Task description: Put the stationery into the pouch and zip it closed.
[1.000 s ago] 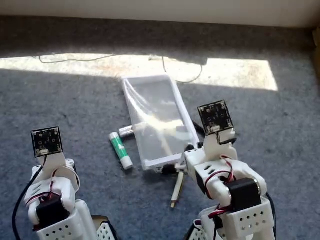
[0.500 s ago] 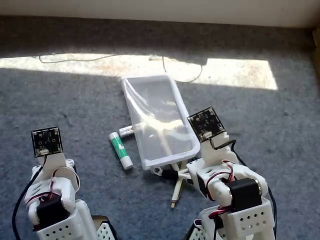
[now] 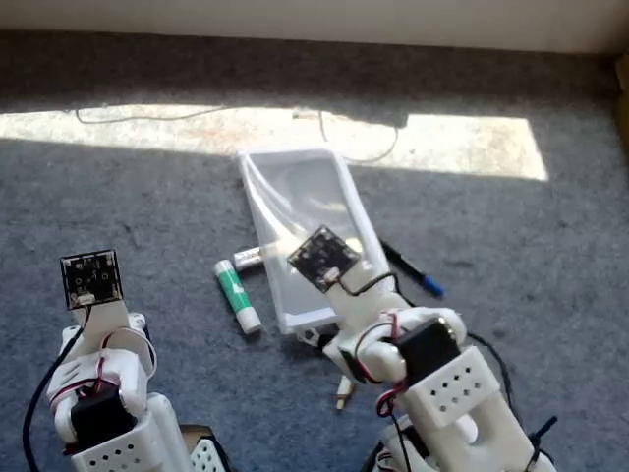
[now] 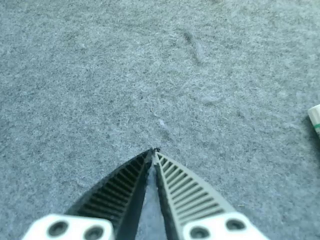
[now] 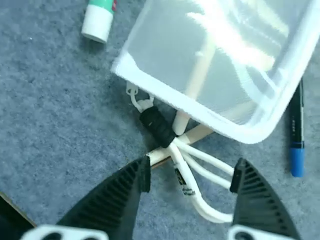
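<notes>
— Where is the pouch [image 3: 300,231]?
— It lies flat in the middle of the grey surface [image 3: 138,206]. Its near end is just in front of the right arm. From above, a green glue stick [image 3: 236,293] lies just left of it. A blue pen [image 3: 414,271] lies just right of it.
— What does the right arm's own camera add?
— The right hand [image 5: 190,172] is spread wide above the pouch's near end. Between its fingers lie white cords [image 5: 202,160], a black knob [image 5: 157,127] and a wooden stick [image 5: 192,136] at the pouch's edge.
— And the left hand [image 4: 154,151]?
— Its own camera shows it pressed together over the grey surface, well left of the pouch. The glue stick's end peeks in at the side.
</notes>
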### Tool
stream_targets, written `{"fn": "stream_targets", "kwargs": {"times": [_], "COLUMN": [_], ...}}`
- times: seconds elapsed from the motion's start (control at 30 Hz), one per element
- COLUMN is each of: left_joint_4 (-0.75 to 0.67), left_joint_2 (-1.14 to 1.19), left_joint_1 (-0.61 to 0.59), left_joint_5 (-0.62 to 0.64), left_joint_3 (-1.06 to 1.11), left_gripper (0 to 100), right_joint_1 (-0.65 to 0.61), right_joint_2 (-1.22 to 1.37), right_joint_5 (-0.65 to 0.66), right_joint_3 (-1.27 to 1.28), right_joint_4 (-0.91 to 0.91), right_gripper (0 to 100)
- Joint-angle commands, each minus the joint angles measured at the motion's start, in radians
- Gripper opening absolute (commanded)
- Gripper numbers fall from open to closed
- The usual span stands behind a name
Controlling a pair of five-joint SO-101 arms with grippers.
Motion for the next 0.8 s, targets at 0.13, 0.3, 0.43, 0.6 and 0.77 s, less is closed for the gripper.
{"fn": "stream_targets", "kwargs": {"times": [0.13,0.3,0.43,0.6,0.77], "left_joint_4": [-0.018,-0.018,-0.018,-0.018,-0.031], "left_joint_2": [-0.004,-0.004,-0.004,-0.004,-0.004], "left_joint_1": [-0.004,-0.004,-0.004,-0.004,-0.004], "left_joint_5": [0.003,0.003,0.003,0.003,0.003], "left_joint_3": [-0.041,-0.041,-0.041,-0.041,-0.025], "left_gripper": [1,1,1,1,1], "right_joint_1": [-0.111,-0.154,-0.157,-0.157,-0.157], "right_joint_2": [0.182,0.292,0.367,0.45,0.532], "right_joint_5": [0.012,0.005,0.012,0.012,0.012], "right_joint_3": [-0.027,-0.027,-0.028,-0.012,0.005], "right_joint_4": [-0.116,-0.116,-0.125,-0.216,-0.269], "right_gripper": [25.5,25.5,25.5,25.5,25.5]}}
